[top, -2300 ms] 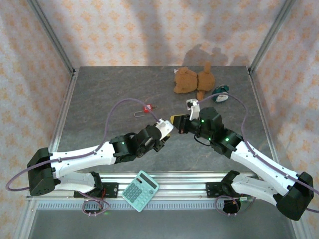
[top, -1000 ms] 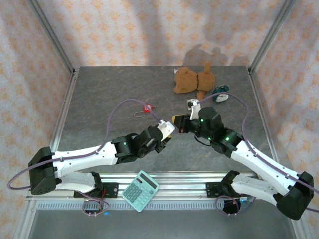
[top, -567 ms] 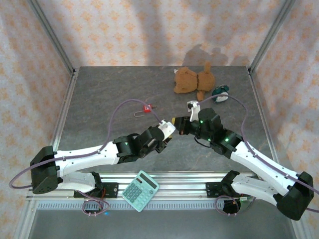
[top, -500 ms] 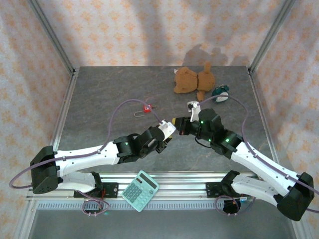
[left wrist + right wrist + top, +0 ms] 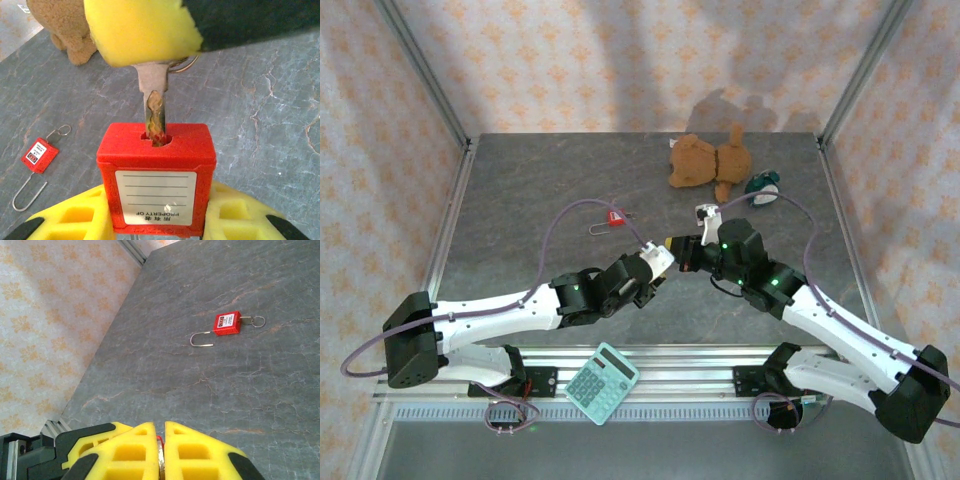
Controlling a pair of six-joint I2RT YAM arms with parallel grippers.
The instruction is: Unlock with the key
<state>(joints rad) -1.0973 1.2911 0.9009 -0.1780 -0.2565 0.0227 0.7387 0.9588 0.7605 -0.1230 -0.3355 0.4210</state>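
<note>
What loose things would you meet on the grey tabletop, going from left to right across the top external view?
spare red padlock → teddy bear → teal and white object

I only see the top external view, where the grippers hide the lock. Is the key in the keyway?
Observer: Yes. The left wrist view shows the tip of the key in the keyway of the red padlock, most of the blade outside.
Operator: How is the padlock held?
Observer: The left gripper clamps it between yellow pads on both sides.
Operator: And the key?
Observer: In the right wrist view the right gripper is shut on it.
</note>
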